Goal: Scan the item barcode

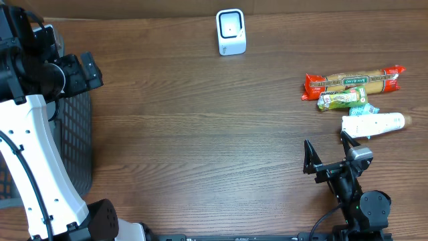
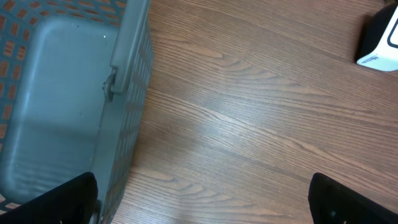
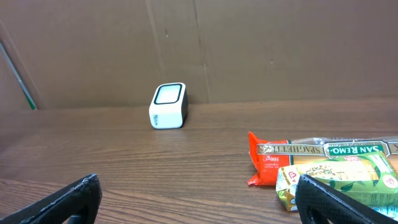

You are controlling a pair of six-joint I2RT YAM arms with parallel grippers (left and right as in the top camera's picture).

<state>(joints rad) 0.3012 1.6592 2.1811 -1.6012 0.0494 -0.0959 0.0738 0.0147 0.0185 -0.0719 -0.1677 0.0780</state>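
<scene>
Brown wooden table [image 1: 200,134] carries a grey basket [image 1: 73,147] at the left and the items in a cluster at the right: a spaghetti packet [image 1: 354,82], a white tube [image 1: 373,124] and a green packet [image 1: 342,99]. All lie with the long axis left to right. A small white scanner [image 1: 231,32] stands at the far edge. The right gripper [image 1: 326,146], jaws spread wide and empty, is just before the tube, so this arm is nearer. The left gripper [image 2: 205,205], also spread, hangs by the basket, well apart.

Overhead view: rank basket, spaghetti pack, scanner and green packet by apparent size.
1. The basket, largest even though partly hidden.
2. The spaghetti pack.
3. The scanner and the green packet look too alike to rank.
</scene>
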